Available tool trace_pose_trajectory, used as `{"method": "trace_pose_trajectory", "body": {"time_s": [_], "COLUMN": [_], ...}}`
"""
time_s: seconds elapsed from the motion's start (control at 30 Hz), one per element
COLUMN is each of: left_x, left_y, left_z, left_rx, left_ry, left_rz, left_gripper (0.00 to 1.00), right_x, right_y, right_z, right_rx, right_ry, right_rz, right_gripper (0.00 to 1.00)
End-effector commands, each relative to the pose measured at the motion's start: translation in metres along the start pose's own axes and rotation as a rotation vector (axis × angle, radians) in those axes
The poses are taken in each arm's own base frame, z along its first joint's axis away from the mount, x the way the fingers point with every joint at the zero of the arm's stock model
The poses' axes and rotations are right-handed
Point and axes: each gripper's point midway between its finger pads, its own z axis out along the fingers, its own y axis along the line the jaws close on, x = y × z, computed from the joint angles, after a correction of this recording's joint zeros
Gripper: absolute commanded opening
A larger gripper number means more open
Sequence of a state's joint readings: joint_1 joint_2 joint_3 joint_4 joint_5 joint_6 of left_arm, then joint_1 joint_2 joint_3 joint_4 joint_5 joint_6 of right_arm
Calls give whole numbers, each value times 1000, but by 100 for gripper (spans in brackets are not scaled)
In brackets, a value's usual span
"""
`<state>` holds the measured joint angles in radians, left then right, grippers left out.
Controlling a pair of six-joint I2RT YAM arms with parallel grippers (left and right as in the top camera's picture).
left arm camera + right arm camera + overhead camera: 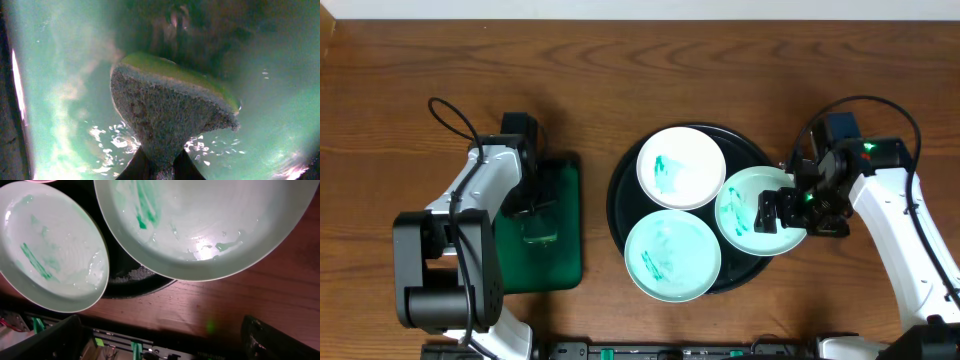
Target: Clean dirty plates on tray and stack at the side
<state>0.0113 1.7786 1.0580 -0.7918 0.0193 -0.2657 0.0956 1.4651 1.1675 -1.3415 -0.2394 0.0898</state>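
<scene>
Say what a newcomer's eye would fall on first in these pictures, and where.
Three white plates smeared teal-green crowd the round black tray at the table's middle. At the left, the left gripper pinches a green-topped sponge over a wet green tray. The right gripper hangs open at the right-hand plate's edge.

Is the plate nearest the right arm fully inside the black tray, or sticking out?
Sticking out: the plate overhangs the tray's right rim, and the right wrist view shows wooden table under its edge.
</scene>
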Motion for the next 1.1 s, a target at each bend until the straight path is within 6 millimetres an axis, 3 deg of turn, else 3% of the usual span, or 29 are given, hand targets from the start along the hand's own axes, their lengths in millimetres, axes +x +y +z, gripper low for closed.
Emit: {"method": "trace_pose_trajectory", "body": {"time_s": [0.0, 0.1, 0.2, 0.53, 0.7, 0.87, 1.07], "left_x": [8, 5, 2, 4, 9, 5, -3], "left_y": [3, 3, 2, -9, -5, 1, -2], "left_z": [7, -5, -29, -152, -198, -223, -225], "left_rx": [-18, -11, 8, 155, 192, 196, 203], "left_ry": [36, 19, -36, -452, -633, -750, -769], "left_rz": [-1, -2, -1, 45, 45, 35, 32], "left_gripper": [7, 7, 7, 8, 7, 7, 7], "right_x": [2, 2, 2, 0, -1, -1, -2], "right_y": [4, 5, 5, 5, 5, 5, 5], "right_z": [1, 1, 1, 1, 1, 1, 1], "right_rx": [-12, -12, -12, -13, -17, -17, -17], "right_ry": [5, 6, 6, -4, -5, -5, -9], "right_rz": [-19, -19, -19, -21, -22, -22, -23], "right_gripper": [99, 99, 99, 99, 99, 99, 99]}}
